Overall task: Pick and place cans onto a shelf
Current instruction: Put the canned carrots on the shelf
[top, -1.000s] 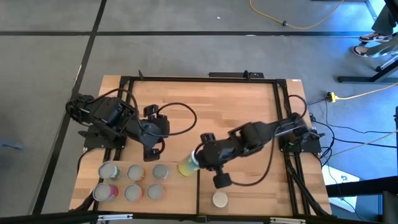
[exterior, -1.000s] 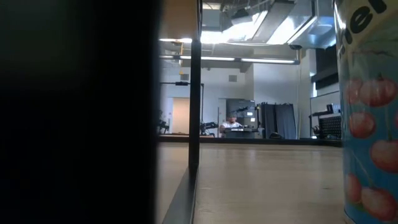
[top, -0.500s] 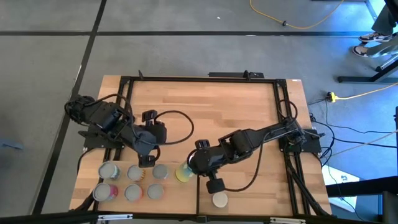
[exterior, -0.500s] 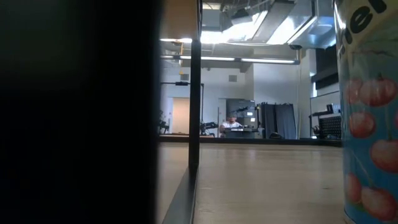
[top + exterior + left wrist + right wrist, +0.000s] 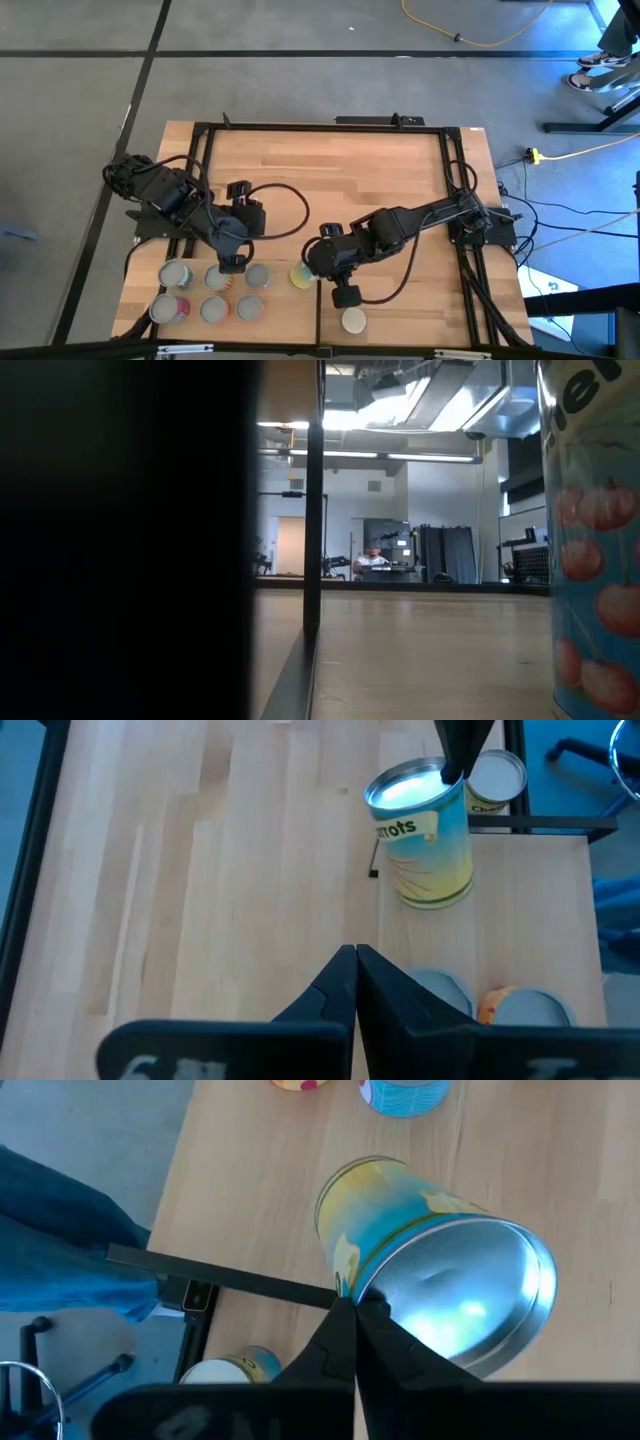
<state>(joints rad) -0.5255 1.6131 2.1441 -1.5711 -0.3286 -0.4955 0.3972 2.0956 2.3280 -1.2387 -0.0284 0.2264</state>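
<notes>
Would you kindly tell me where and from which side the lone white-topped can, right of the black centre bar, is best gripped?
Grip the white-topped can across its round side wall, just under the lid, coming straight down from above. It stands upright and alone, apart from the black bar, so open fingers should fit either side. The right gripper looks nearest.

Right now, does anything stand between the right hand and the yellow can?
Nothing visible does. The right hand is at the top rim of the yellow can, with its fingers closed on that rim.
</notes>
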